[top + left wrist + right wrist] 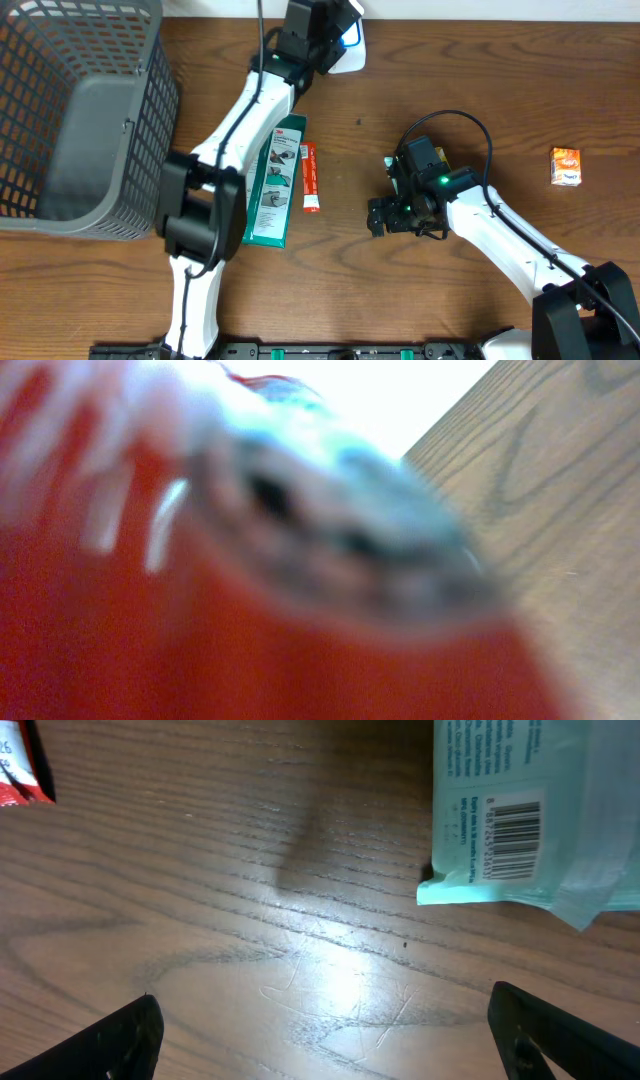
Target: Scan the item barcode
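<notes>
- Right wrist view: the teal packet (530, 780) lies flat on the counter (300, 920), ahead of the open fingers and off to their right. Its barcode (515, 840) faces up and is legible. I take this as your item. I cannot place it in the overhead view, where the right arm may be hiding it.
- Handling, as judged: it looks like a thin film pack, light, soft and slick. Expect it to bend and sag once lifted, which would warp the code. Take hold at the clear sealed margin along its edge, well away from the printed bars. Lying flat, it offers little to pinch, so you may need to work an edge up first.
- Right end effector (335, 1035): the fingers are spread wide with nothing between them, over bare wood near the packet.
- Left end effector (328, 28): it sits at the far edge of the counter, against a white device (350, 55) with a blue glow, probably the scanner. Its own camera shows only a red and pale blur close to the lens. You cannot tell from that how far it is open or what it holds.
- Surroundings: a green package (272, 185) and a red tube (310, 178) lie side by side at centre. An orange box (566, 165) sits well apart to the right, and a grey basket (165, 90) stands at the left.
- Risk: a finger covering the bars, or a creased code presented to the device.
</notes>
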You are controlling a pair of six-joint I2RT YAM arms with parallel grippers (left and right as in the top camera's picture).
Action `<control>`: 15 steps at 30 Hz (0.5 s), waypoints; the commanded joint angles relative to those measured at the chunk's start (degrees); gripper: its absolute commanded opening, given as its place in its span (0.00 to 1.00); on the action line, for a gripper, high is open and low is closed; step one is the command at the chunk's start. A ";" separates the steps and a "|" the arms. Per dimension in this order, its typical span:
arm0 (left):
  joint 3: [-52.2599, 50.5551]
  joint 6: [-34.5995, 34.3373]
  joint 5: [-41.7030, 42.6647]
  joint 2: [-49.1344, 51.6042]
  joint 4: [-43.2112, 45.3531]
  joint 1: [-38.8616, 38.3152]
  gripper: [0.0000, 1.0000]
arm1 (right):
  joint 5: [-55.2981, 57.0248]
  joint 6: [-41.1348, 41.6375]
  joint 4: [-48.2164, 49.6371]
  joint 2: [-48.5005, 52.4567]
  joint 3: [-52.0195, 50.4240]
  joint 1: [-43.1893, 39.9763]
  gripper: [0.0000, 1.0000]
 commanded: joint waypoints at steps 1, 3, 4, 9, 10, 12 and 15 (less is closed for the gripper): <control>0.61 7.61 -0.52 1.44 4.74 0.02 0.07 | -0.50 -0.02 -0.04 -1.07 0.83 0.39 0.99; 0.61 8.04 -0.46 2.14 6.49 0.02 0.07 | -0.50 -0.02 -0.04 -1.07 0.83 0.39 0.99; 0.61 8.04 -0.15 2.29 6.75 0.02 0.07 | -0.50 -0.02 -0.04 -1.07 0.83 0.39 0.99; 0.61 9.09 1.88 3.78 8.98 -0.07 0.07 | -0.50 -0.02 -0.04 -1.07 0.83 0.39 0.99; 0.61 9.09 1.88 4.31 9.55 0.00 0.07 | -0.50 -0.02 -0.04 -1.07 0.83 0.39 0.99; 0.61 9.11 1.88 5.40 10.71 0.07 0.07 | -0.50 -0.02 -0.04 -1.07 0.83 0.39 0.99; 0.57 9.31 1.88 6.88 13.22 0.04 0.07 | -0.50 -0.02 -0.04 -1.07 0.83 0.39 0.99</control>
